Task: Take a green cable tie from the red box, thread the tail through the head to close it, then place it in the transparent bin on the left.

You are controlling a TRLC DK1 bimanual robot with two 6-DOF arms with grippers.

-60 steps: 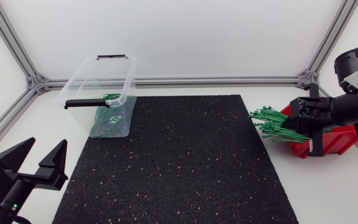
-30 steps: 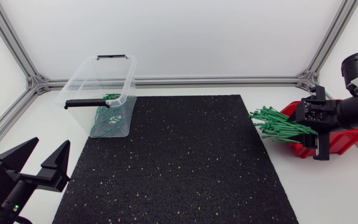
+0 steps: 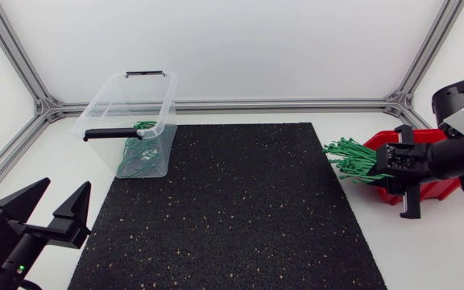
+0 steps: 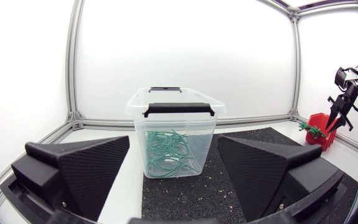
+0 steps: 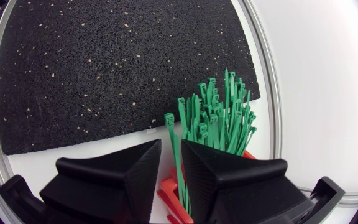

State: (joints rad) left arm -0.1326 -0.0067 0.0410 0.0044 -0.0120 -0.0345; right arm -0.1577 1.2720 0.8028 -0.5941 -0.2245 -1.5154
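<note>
Head cam is fixed up above the desk [image 3: 425,242], looking down on the whole black mat [image 3: 232,209] from a fair way off. Left wrist cam sits low and looks level across the desk past the left claw [image 4: 174,138] at the transparent bin [image 4: 173,124], which is fairly near, with the red box [image 4: 323,134] tiny in the far corner. Right wrist cam looks down past the right claw [image 5: 171,143] and is really close on the green cable ties [image 5: 219,115] and a mat corner. All three share the box and mat; head and left wrist share the bin.
</note>
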